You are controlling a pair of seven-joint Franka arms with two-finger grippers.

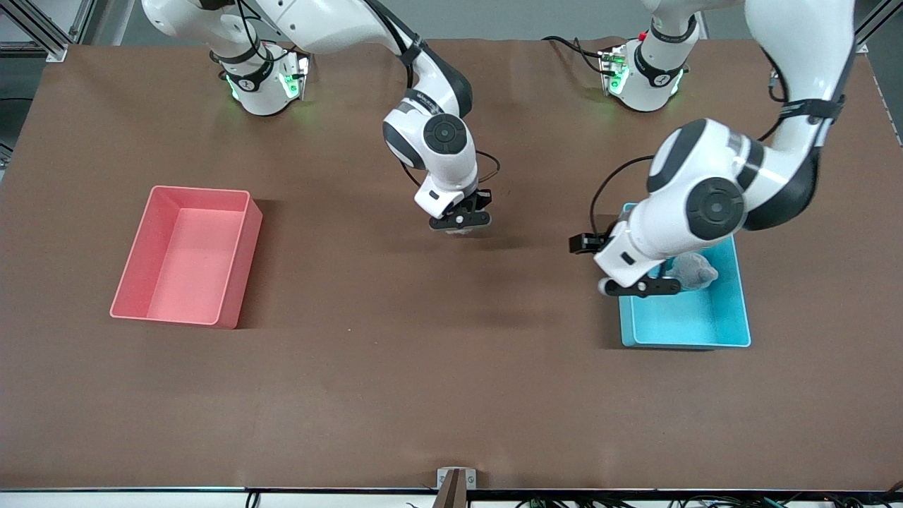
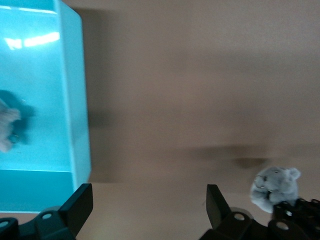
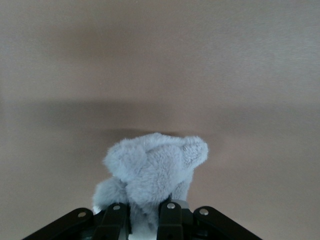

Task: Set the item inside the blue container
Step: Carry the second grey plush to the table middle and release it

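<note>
The blue container (image 1: 734,331) stands toward the left arm's end of the table, and a grey plush toy (image 1: 695,270) lies in it. My left gripper (image 1: 640,287) hangs open and empty over the bin's wall on the side toward the right arm. The left wrist view shows that wall (image 2: 80,100), the toy inside (image 2: 6,129) and the open gripper (image 2: 150,210). My right gripper (image 1: 460,224) is over the middle of the table, shut on a second grey plush toy (image 3: 152,175). That toy (image 2: 275,186) also shows farther off in the left wrist view.
A pink bin (image 1: 187,254) of the same shape stands toward the right arm's end of the table. Brown tabletop (image 1: 437,367) stretches between the two bins.
</note>
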